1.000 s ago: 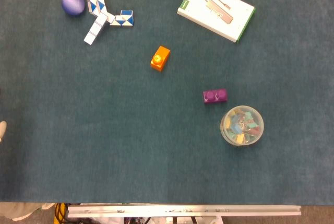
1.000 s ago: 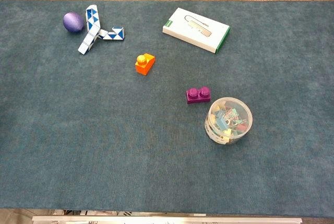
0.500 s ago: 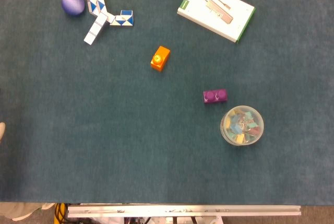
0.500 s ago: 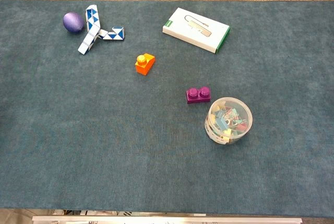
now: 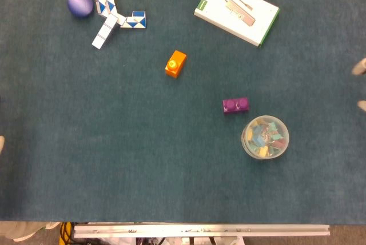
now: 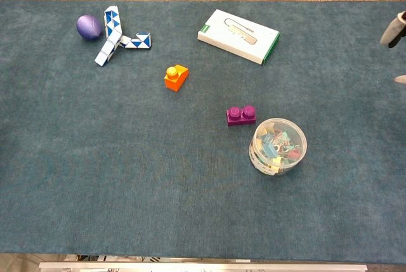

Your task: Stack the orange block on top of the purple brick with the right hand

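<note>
The orange block [image 5: 175, 63] [image 6: 176, 77] lies alone near the middle of the blue cloth. To its lower right, the purple brick [image 5: 235, 105] [image 6: 242, 115] sits beside a tub of clips, studs up. My right hand [image 5: 359, 67] [image 6: 393, 30] shows only as fingertips at the right edge, spread apart with nothing between them, far to the right of both blocks. A pale sliver of my left hand [image 5: 1, 144] shows at the left edge in the head view; its fingers are hidden.
A clear round tub of coloured clips [image 5: 265, 137] [image 6: 278, 146] stands just below and right of the purple brick. A white box [image 5: 237, 11] lies at the back. A blue-white twist puzzle [image 5: 108, 12] and a purple ball [image 5: 80, 4] sit far left.
Right-hand fingertips have come into view at the right edge; earlier they were out of frame. The left-hand sliver has barely moved. The blocks have not moved.
</note>
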Controlling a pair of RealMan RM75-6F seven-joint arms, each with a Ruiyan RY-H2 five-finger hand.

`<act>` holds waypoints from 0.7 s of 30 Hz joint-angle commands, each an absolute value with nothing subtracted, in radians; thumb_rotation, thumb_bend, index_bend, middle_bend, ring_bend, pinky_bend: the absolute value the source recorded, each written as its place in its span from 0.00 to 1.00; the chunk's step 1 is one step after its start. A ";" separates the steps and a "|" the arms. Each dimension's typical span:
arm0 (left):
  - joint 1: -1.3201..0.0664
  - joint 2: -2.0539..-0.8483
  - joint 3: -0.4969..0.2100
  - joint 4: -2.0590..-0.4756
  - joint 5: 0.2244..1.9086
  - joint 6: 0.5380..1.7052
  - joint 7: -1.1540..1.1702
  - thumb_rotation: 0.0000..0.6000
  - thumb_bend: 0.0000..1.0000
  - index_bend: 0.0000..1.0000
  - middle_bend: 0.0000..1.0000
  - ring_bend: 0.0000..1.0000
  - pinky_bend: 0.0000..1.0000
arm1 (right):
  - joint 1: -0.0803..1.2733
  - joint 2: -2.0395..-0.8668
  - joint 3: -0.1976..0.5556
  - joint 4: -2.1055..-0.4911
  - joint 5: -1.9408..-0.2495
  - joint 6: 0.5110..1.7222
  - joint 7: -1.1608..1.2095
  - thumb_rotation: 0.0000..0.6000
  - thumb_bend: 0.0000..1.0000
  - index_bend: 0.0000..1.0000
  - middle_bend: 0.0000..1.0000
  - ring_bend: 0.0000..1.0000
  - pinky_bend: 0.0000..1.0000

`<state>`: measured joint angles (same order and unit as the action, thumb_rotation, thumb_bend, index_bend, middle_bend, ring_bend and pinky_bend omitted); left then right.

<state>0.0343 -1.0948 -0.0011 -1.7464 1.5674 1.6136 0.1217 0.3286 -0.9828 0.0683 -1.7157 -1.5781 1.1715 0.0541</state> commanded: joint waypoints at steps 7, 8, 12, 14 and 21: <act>0.038 -1.095 0.000 -1.740 1.570 1.617 0.113 1.00 0.24 0.33 0.33 0.29 0.18 | 0.501 -1.061 0.117 -1.718 -1.537 0.965 0.049 1.00 0.11 0.42 0.45 0.35 0.40; 0.039 -1.095 0.000 -1.739 1.571 1.618 0.112 1.00 0.24 0.33 0.33 0.29 0.18 | 0.524 -1.077 0.124 -1.712 -1.529 0.940 0.048 1.00 0.11 0.42 0.45 0.35 0.40; 0.042 -1.096 0.000 -1.736 1.570 1.622 0.108 1.00 0.24 0.33 0.33 0.29 0.18 | 0.581 -1.123 0.143 -1.689 -1.505 0.880 0.039 1.00 0.11 0.42 0.44 0.34 0.40; 0.045 -1.096 0.002 -1.734 1.570 1.626 0.104 1.00 0.24 0.33 0.33 0.29 0.18 | 0.621 -1.158 0.157 -1.672 -1.483 0.839 0.018 1.00 0.11 0.42 0.43 0.34 0.40; 0.057 -1.095 0.004 -1.728 1.574 1.642 0.089 1.00 0.24 0.33 0.33 0.29 0.18 | 0.739 -1.280 0.195 -1.607 -1.396 0.736 -0.059 1.00 0.11 0.38 0.40 0.31 0.40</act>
